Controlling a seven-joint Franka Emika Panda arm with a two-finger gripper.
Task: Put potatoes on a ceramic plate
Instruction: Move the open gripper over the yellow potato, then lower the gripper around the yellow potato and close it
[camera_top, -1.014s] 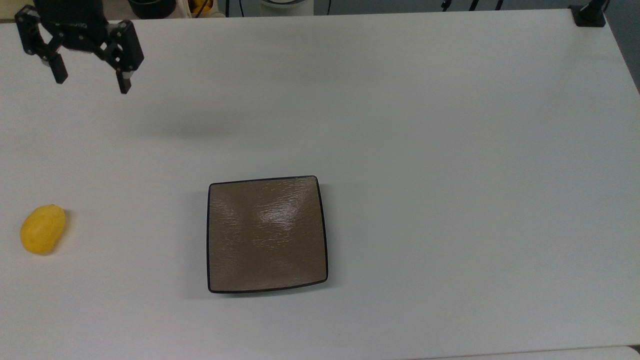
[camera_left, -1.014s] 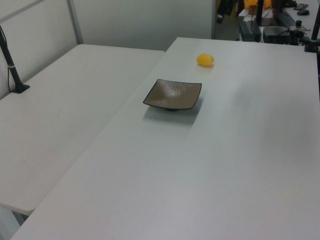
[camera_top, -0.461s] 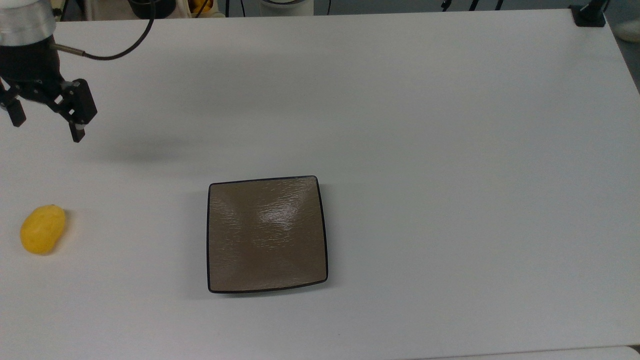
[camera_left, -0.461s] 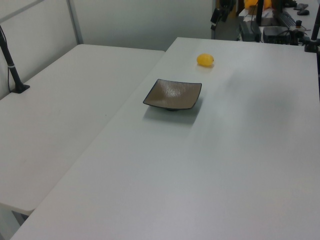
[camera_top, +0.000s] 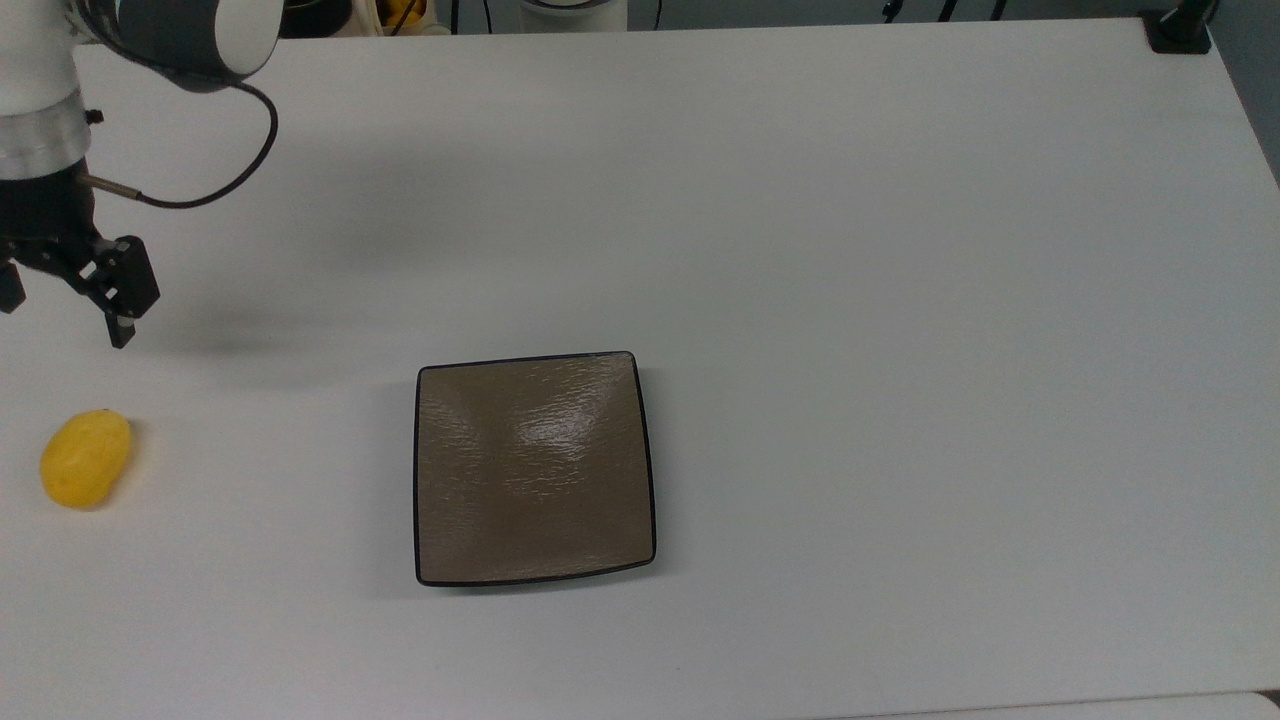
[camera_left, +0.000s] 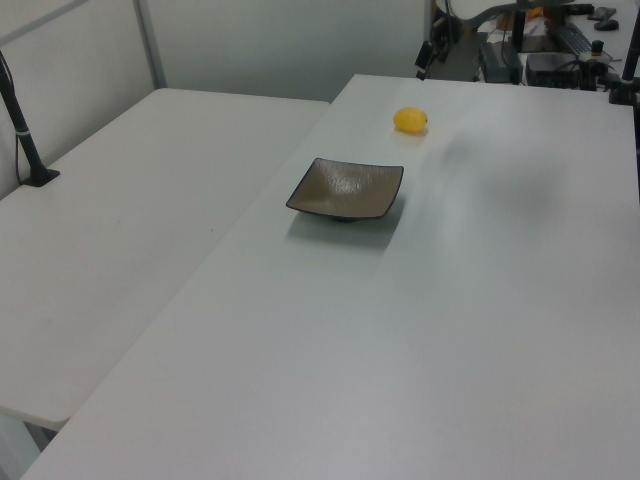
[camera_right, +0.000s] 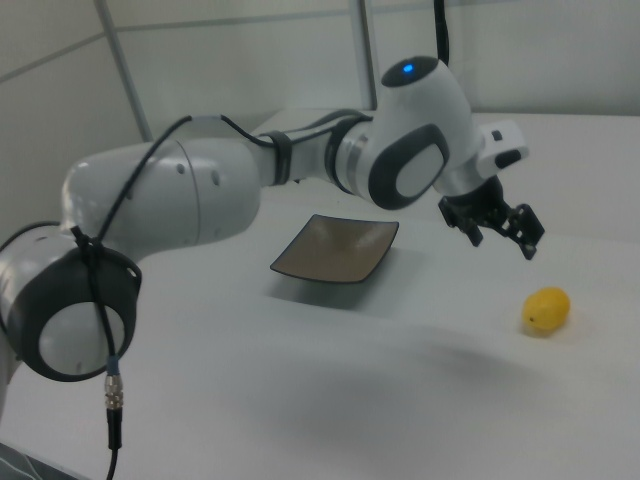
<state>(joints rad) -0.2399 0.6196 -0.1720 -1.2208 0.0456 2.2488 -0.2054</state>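
Risk: gripper (camera_right: 500, 237), fingers spread and empty, hangs above the potato (camera_right: 546, 309) (smooth, oval), which could roll from an off-centre pinch, away from the plate (camera_right: 335, 250).

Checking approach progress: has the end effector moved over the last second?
Yes. In the top view the end effector has travelled down the picture toward the potato, which has stayed put.

Two white tables (camera_left: 480, 300) before pale panelled walls (camera_left: 280, 40).

one potato (camera_top: 86, 459) (yellow), one plate (camera_top: 533, 467), two tables (camera_left: 480, 300)
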